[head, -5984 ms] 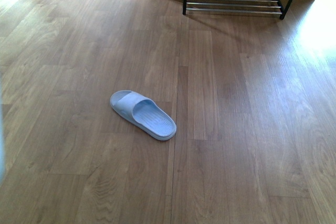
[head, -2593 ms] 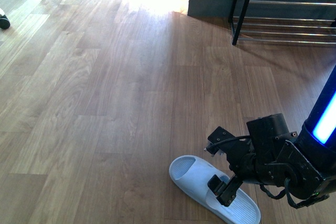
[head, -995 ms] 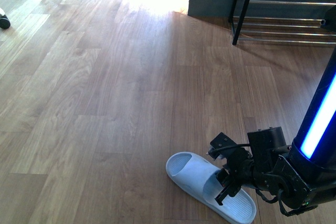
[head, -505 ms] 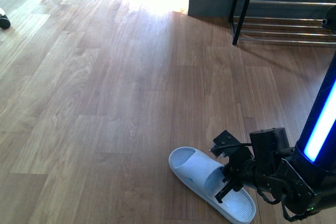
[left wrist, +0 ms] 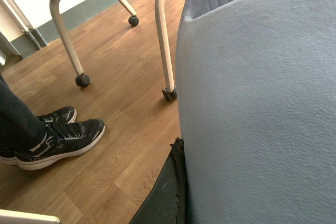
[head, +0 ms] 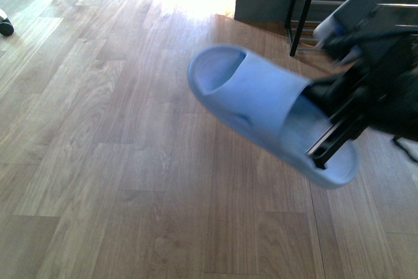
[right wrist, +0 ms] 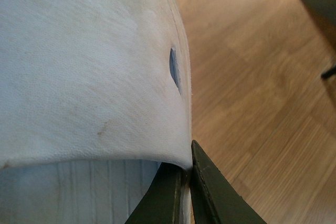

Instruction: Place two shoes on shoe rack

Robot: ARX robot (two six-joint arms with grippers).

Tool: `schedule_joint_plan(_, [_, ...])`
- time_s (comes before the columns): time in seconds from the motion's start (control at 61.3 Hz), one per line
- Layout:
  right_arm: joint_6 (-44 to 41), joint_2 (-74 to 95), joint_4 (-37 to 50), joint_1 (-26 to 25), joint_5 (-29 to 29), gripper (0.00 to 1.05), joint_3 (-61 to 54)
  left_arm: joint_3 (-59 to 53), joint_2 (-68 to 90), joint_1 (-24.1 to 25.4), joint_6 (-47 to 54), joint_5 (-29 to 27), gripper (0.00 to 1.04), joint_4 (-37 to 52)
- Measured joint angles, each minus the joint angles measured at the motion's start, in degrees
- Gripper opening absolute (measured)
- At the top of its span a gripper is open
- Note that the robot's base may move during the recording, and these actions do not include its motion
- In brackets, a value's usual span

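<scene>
Right hand (right wrist: 182, 181) is closed on the pale blue sandal (head: 255, 96), its two dark fingers nearly together on the edge of the strap. The sandal hangs in the air, clear of the floor (head: 130, 129), toe end tipped up and away from the arm, well short of the shoe rack (head: 304, 14) at the back. The front view is blurred around the arm, so the exact bite is hard to read there

The left hand (left wrist: 170, 192) has pale blue moulded surface filling its camera, right against one dark finger; whether it grips anything I cannot tell

The sandal looks light, one-piece and somewhat springy, with a pebbled, non-slippery skin. A pinch on the thin strap rim probably lets it swing and flex; a bite deeper across the strap should steady it. It is not fragile, but its narrow sole could tip between the rack's thin rods
</scene>
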Motion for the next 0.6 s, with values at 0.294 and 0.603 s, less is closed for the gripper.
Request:
schedule_joint_plan(0.294, [4.20,-48.98,-19.87,-6.99,-6.82,0.01,-12.94,0.00,0.00,0.00,0.00,0.00,0.02,0.00])
schedule_joint_plan(0.603, [5.81,-62.23,-24.85,-8.52,-6.23,0.01,-16.11,0.00,-0.02,0.00,-0.02,-0.02,0.02,0.00])
